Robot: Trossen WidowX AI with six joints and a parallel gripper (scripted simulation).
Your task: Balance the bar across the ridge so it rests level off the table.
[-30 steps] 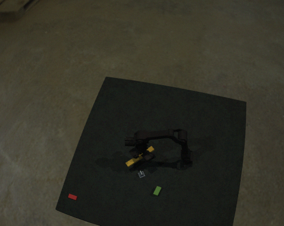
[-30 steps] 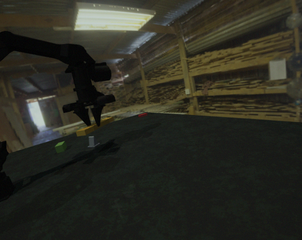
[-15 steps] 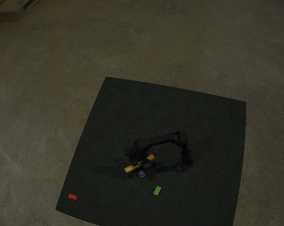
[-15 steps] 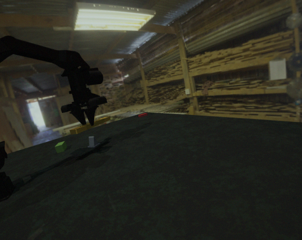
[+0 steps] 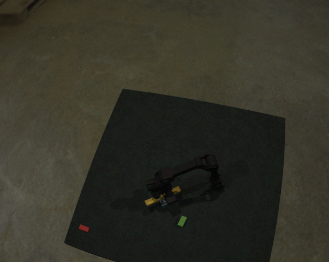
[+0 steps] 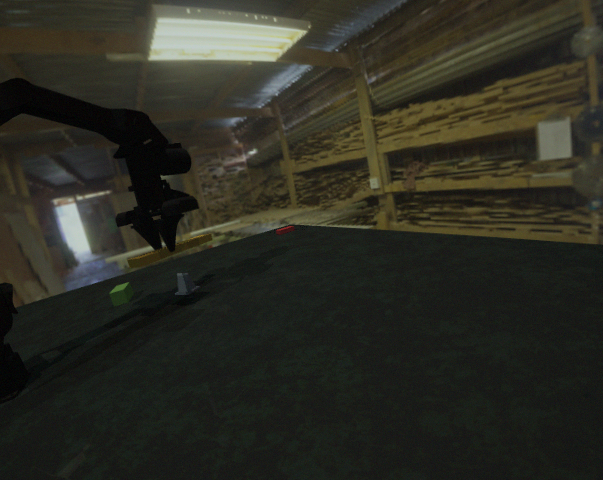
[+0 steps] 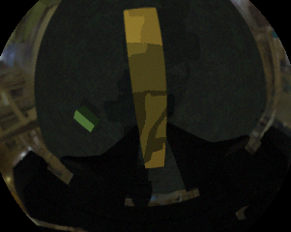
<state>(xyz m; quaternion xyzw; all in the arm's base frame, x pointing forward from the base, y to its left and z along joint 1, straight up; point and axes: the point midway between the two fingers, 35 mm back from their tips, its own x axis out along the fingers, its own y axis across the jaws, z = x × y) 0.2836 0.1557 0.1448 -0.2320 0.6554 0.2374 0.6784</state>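
From the top, the arm [image 5: 184,167] bends over the dark mat [image 5: 243,135], and its gripper [image 5: 162,194] is clamped on the yellow bar [image 5: 150,200], which runs slantwise left to right with both ends sticking out past the fingers. The grey ridge [image 5: 164,202] peeks out just under the bar's near edge. A green block [image 5: 182,221] lies near the ridge, nearer the camera and to the right, and a red block [image 5: 83,227] lies well apart at the mat's near left corner. From the exterior, the gripper [image 6: 159,242] points down with its fingers partly closed on the bar [image 6: 187,243], which hangs in the air above the mat [image 6: 394,335], higher than the ridge [image 6: 185,284] and not touching it. The green block [image 6: 121,293] sits left of the ridge; the red block [image 6: 284,229] lies far off. In the wrist view, the bar [image 7: 147,84] runs straight away between the dark fingers, with the green block [image 7: 85,119] to its left; the ridge cannot be made out.
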